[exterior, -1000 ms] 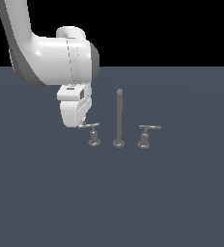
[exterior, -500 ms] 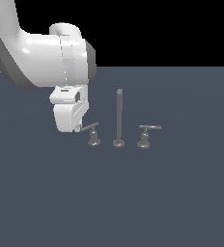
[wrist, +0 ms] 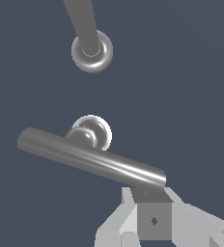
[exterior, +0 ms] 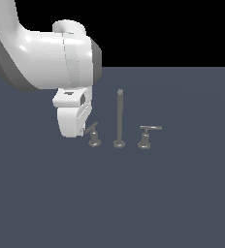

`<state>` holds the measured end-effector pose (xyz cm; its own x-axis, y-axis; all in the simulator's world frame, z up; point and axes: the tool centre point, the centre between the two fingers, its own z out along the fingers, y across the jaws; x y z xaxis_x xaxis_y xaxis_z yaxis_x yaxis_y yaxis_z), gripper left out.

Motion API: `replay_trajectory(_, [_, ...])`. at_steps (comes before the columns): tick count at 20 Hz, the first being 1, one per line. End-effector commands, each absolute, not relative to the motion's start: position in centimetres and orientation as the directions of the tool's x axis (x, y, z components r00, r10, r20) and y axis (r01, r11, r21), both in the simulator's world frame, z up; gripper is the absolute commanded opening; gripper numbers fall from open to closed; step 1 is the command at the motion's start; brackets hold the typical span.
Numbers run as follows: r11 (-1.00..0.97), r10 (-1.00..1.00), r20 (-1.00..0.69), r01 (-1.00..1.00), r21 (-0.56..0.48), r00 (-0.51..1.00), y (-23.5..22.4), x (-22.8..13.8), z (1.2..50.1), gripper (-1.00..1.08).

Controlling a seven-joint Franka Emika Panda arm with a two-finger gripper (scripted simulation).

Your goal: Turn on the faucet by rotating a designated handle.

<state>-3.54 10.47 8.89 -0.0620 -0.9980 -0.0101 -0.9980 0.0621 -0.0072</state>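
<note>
The faucet stands on the dark grey floor: a tall thin spout rod between two short handles. The handle is the one on the exterior view's left; its lever bar slants towards the camera from pointing left. My gripper hangs just beside it on the left, its tip against the lever's end. In the wrist view the lever bar lies across its round post, and my gripper touches the bar's end with the fingers together, holding nothing. The spout's base lies beyond.
The twin handle stands on the exterior view's right of the rod, its lever pointing right. My bulky white arm fills the upper left of the exterior view. Flat grey floor surrounds the faucet.
My arm has moved towards the exterior view's left and closer to the camera. The left handle's lever has swung from pointing left to a slant, following the fingertip.
</note>
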Motion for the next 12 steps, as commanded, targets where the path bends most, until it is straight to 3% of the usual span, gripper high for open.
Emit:
replay_trajectory(1, [0.087,-0.996,0.0,-0.996,0.0,-0.087,8.2,-4.3,8.9,-1.0])
replay_trajectory(3, [0.062,-0.998,-0.01,-0.998,-0.006,-0.062,10.0,-4.0,8.9,-1.0])
replay_trajectory(12, [0.086,-0.996,0.0,-0.996,0.0,-0.086,4.4,-3.6,8.9,-1.0])
